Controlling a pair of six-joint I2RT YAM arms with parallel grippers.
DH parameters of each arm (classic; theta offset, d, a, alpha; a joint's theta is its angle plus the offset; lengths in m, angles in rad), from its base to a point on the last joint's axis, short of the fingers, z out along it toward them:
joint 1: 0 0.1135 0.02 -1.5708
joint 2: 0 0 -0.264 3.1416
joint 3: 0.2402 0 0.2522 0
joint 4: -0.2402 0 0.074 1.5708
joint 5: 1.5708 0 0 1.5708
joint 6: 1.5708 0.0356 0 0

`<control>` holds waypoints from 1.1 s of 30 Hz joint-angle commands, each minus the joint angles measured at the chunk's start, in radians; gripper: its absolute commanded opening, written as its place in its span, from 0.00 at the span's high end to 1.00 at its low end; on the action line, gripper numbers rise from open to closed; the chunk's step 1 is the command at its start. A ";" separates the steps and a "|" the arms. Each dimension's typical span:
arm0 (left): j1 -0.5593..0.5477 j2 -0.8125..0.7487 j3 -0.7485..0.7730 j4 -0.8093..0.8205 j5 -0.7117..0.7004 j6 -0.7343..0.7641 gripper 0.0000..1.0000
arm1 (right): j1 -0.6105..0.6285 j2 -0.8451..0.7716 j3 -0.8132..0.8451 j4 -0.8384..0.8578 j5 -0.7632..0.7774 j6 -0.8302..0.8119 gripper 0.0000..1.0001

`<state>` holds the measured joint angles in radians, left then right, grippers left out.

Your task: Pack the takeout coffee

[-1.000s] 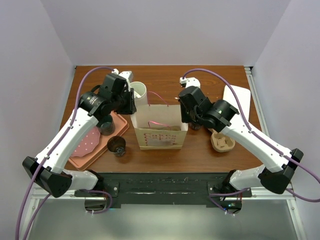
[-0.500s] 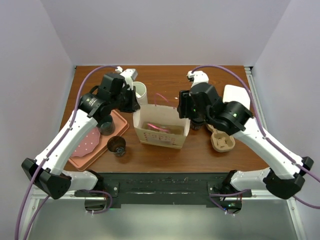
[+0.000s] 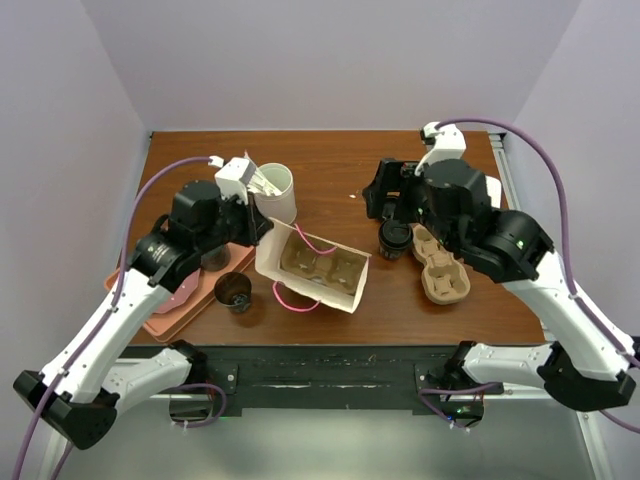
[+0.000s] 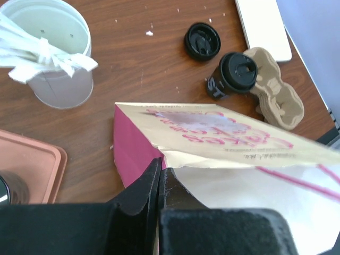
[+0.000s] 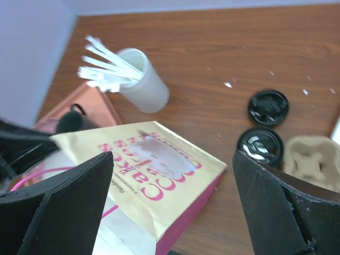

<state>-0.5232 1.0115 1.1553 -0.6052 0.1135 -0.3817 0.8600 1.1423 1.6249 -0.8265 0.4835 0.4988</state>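
The left gripper [image 4: 159, 172] is clenched on the rim of the paper bag [image 4: 223, 133], which sits tilted with its mouth open upward. Held by one edge only, the bag could sag or slip free, narrowing the mouth. To its right the coffee cup [image 3: 393, 238] stands on the worktop [image 3: 330, 170], long axis vertical and lid up. It is close against the pulp carrier [image 3: 445, 280], perhaps touching. The right gripper [image 5: 172, 159] hangs released above; a crooked grasp could tip the cup and spill it.

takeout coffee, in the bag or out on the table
Out: the takeout coffee stands upright on the table beside the pulp carrier, outside the tilted bag.
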 commanded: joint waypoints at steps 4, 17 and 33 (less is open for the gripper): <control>-0.018 -0.085 -0.088 0.067 0.035 0.020 1.00 | -0.010 0.080 0.033 -0.201 0.112 0.099 0.12; -0.028 -0.195 -0.109 0.105 0.048 0.060 1.00 | -0.038 0.017 -0.180 -0.198 0.182 0.175 0.26; -0.027 -0.208 -0.123 0.071 0.067 0.058 1.00 | -0.418 0.332 -0.188 -0.099 -0.250 -0.106 0.17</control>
<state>-0.5461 0.8051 1.0077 -0.5488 0.1688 -0.3462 0.4847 1.4300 1.4242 -0.9695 0.3431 0.4763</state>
